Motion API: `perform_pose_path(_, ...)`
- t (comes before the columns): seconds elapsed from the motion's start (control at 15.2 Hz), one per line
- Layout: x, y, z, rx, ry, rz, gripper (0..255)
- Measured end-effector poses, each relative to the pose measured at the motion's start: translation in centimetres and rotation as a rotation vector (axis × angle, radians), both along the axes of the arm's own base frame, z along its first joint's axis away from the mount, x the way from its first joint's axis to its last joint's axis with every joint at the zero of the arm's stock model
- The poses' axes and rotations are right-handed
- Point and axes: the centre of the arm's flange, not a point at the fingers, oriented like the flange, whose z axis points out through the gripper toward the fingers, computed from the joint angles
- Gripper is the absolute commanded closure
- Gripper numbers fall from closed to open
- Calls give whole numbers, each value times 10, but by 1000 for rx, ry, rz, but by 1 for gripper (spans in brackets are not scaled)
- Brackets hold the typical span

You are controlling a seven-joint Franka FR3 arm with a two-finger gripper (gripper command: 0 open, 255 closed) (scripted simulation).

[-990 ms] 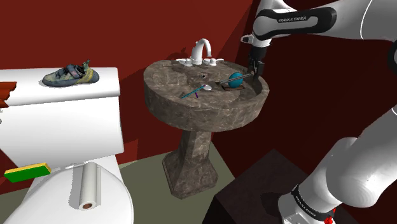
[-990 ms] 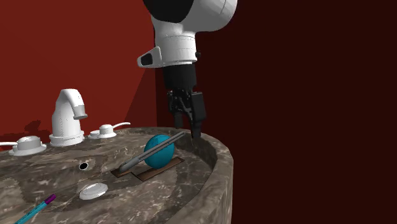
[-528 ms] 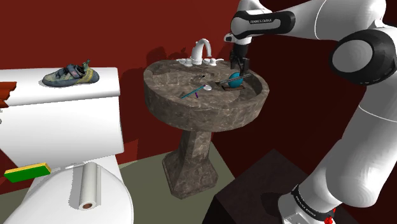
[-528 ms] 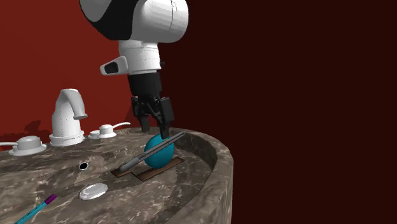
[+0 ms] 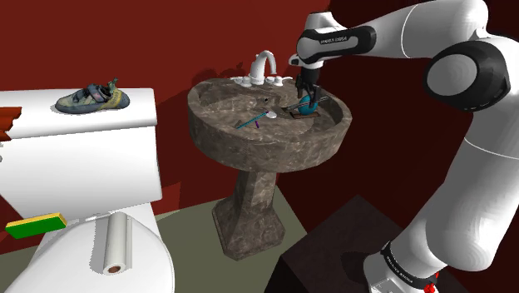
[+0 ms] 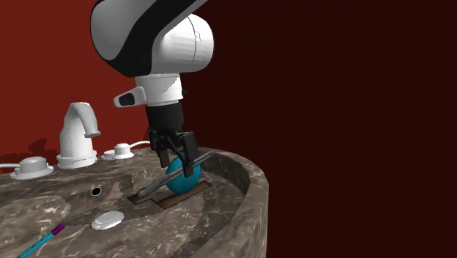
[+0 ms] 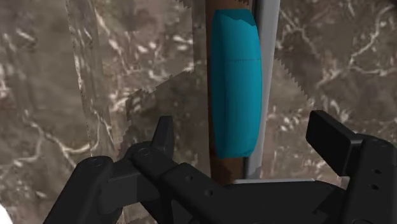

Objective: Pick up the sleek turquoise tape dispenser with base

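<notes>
The tape dispenser (image 5: 308, 105) has a turquoise round body (image 6: 180, 179), a grey bar across it and a brown base, and it lies inside the stone sink basin (image 5: 249, 143) near the right rim. My black gripper (image 5: 304, 93) hangs directly over it, open. In the second exterior view the gripper (image 6: 176, 163) has its fingers down around the top of the turquoise body. In the wrist view the body (image 7: 235, 95) lies between the gripper's (image 7: 245, 130) two spread fingers, with a gap on each side.
A white faucet (image 6: 77, 132) with two handles stands at the sink's back rim. A toothbrush (image 6: 40, 242), a drain plug (image 6: 108, 218) and the drain hole (image 6: 96, 190) lie in the basin. A toilet (image 5: 83, 158) carrying a shoe (image 5: 91, 98) stands at the shoulder view's left.
The gripper has swung from the sink's right rim to above the dispenser and come down around it. Its fingers stay apart. The dispenser has not moved.
</notes>
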Motion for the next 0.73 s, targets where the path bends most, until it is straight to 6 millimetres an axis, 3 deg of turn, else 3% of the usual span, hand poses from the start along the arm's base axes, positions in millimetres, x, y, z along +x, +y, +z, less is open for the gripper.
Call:
perform_pose_path(0.07, 0, 0, -2, 0, 0, 0, 255)
perform_pose_path(0.73, 1, 0, -4, 0, -1, 0, 255)
